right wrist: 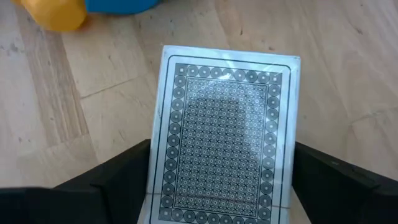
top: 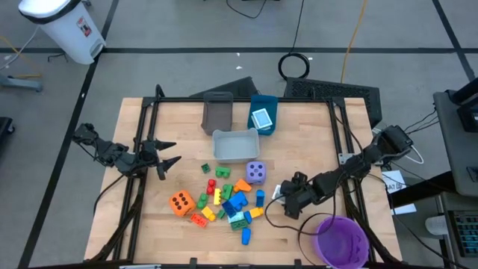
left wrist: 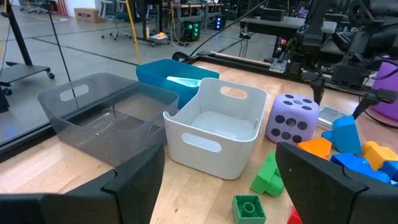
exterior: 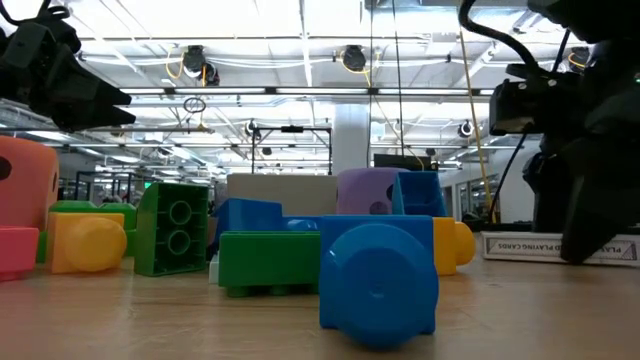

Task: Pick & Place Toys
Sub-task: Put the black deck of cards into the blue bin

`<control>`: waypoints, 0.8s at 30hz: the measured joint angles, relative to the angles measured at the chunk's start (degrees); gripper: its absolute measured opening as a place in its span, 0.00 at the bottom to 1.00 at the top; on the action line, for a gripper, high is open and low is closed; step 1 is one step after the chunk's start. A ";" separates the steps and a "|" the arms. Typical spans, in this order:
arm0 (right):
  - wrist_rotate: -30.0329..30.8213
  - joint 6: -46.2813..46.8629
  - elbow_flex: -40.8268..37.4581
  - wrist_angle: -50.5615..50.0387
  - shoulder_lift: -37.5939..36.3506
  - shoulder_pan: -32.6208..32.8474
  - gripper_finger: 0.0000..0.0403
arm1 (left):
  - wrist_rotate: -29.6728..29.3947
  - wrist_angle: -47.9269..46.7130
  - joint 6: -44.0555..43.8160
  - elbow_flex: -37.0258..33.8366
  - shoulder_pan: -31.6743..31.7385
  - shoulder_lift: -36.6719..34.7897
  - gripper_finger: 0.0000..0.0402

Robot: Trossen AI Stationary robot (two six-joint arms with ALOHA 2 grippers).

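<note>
A pile of small coloured bricks (top: 228,202) lies on the wooden table, with an orange die (top: 181,202) at its left and a purple die (top: 255,172) behind it. My right gripper (top: 282,196) is right of the pile, low over the table, closing around a patterned playing-card box (right wrist: 224,124). The box also shows in the low view (exterior: 555,246). My left gripper (top: 170,153) hangs open and empty over the table's left part, facing the bins; it also shows in the left wrist view (left wrist: 217,162). My right gripper has the card box between its two fingers, one on each long side (right wrist: 157,162), near one short end. The fingers (right wrist: 118,180) point steeply down at the box's sides. The box lies flat and level, its patterned face up, at or just above the table top.
A white bin (top: 235,144), a grey bin (top: 217,113) and a blue bin (top: 263,113) holding a white-teal tile (top: 261,118) stand at the table's far middle. A round purple bowl (top: 342,240) stands at the near right corner. Black frame rails run along both sides.
</note>
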 joint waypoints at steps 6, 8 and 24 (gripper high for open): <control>-1.31 -3.90 0.21 0.40 -1.93 -0.84 0.69 | 0.00 -0.01 0.00 0.00 -0.01 0.00 0.77; -1.55 -4.89 0.20 0.61 -3.92 -1.06 0.67 | 0.00 -0.01 0.00 0.00 -0.02 0.00 0.77; 6.28 -18.06 0.00 15.98 -13.32 -1.09 0.67 | 0.00 0.35 0.00 0.02 -0.02 -0.02 0.77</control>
